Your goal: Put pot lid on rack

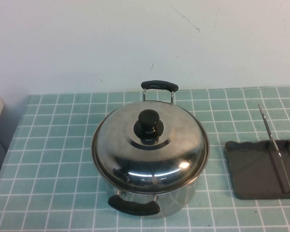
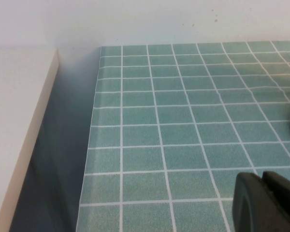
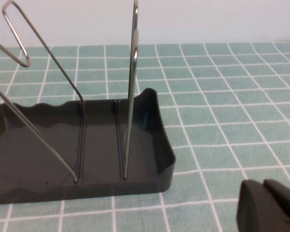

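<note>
High view: a stainless-steel pot (image 1: 157, 200) with two black handles stands at the middle of a green tiled table mat (image 1: 53, 159). The pot lid (image 1: 150, 150) sits closed on the pot, its black knob (image 1: 148, 125) at the centre. One handle points to twelve o'clock, the other to six o'clock. The rack (image 1: 253, 169), a dark grey tray with a wavy edge, lies on the mat at three o'clock from the pot, well apart from it and cut by the picture's edge; thin wire dividers (image 1: 273, 145) rise from it. Neither arm shows here. No brand, label or writing can be read on the lid, pot or rack.

Left wrist view: the left gripper (image 2: 268, 203) shows only as dark finger parts at the picture's corner, over bare green tiles near the mat's edge. A narrow seam runs between the two dark parts, but whether the fingers are apart or together cannot be told. A pale board (image 2: 14, 125) lies beside the mat, and a sliver of shiny steel shows at the picture's far side.

Right wrist view: the right gripper (image 3: 270, 205) is again just a dark corner shape above the mat, near the rack (image 3: 87, 154) but not touching it; its state cannot be told. The rack holds upright and slanted wire dividers (image 3: 130, 96) and nothing else.
</note>
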`<state>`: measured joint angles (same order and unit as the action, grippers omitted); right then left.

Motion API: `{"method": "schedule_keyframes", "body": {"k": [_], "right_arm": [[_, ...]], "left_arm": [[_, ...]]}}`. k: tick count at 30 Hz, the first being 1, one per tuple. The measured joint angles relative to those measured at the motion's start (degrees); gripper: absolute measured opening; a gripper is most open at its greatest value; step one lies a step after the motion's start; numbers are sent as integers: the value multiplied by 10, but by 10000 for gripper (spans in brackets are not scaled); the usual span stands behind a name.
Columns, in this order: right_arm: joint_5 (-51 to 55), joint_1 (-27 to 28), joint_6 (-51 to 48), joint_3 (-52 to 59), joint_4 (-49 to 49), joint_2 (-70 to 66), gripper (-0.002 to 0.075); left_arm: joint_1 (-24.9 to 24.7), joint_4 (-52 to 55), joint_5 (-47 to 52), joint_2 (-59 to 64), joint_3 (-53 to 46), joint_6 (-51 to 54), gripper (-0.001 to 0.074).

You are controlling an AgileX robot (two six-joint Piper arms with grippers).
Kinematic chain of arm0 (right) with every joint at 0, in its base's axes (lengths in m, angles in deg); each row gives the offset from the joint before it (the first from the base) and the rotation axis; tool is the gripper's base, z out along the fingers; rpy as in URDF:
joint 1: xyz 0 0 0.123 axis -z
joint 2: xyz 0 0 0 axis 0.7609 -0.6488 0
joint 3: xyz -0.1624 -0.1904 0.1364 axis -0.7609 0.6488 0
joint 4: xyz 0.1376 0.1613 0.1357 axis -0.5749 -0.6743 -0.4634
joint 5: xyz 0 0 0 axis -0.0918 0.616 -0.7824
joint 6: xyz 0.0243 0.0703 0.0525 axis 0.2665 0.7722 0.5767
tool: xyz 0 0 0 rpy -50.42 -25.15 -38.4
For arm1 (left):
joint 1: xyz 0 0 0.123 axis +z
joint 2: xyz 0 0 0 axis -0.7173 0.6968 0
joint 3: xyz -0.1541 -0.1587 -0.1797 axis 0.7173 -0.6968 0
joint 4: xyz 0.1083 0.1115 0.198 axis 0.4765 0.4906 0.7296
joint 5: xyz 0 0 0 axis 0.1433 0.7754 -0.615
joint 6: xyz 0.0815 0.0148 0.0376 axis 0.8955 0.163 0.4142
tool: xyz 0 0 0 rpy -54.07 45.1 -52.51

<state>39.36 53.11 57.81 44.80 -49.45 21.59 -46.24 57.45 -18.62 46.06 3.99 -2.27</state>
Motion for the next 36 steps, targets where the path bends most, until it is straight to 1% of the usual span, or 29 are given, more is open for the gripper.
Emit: {"method": "schedule_keyframes", "body": {"k": [30,33,36], "right_arm": [[0,0,0,0,0,0,-3],[0,0,0,0,0,0,-3],[0,0,0,0,0,0,-3]], "left_arm": [[0,-2,-1,0,0,-2,-3],[0,-55,-10,0,0,-24,-3],[0,-170,-23,0,-1,-75,-3]]}}
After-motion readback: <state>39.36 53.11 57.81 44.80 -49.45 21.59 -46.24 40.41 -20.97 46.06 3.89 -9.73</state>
